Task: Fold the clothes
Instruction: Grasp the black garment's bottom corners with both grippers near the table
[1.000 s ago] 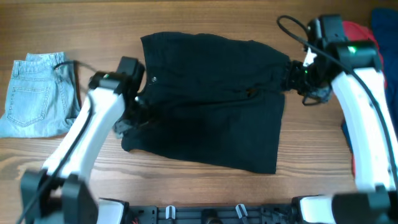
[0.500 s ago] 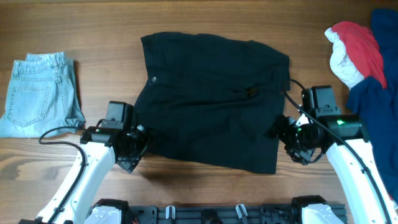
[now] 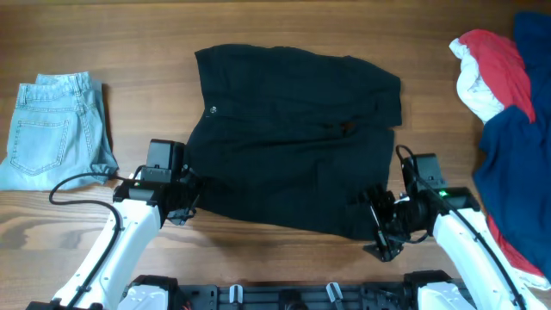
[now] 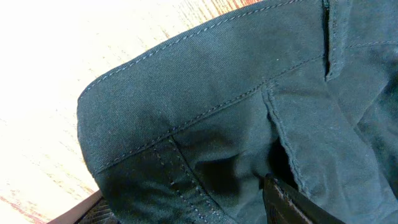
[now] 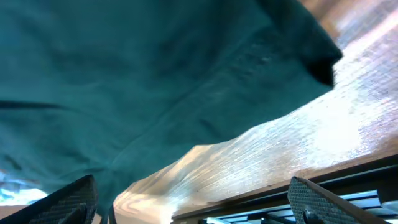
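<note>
Overhead view shows you both arms have come down to the black shorts (image 3: 293, 164) at the lower corners, the right claw (image 3: 376, 231) wide apart and the left claw (image 3: 188, 203) partly open, so probably a fold begins.

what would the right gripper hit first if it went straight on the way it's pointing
Most likely the black shorts: the right gripper points at their lower right corner, with the hem just ahead of its open jaws. Depth is unclear, so it might graze the table first.
</note>
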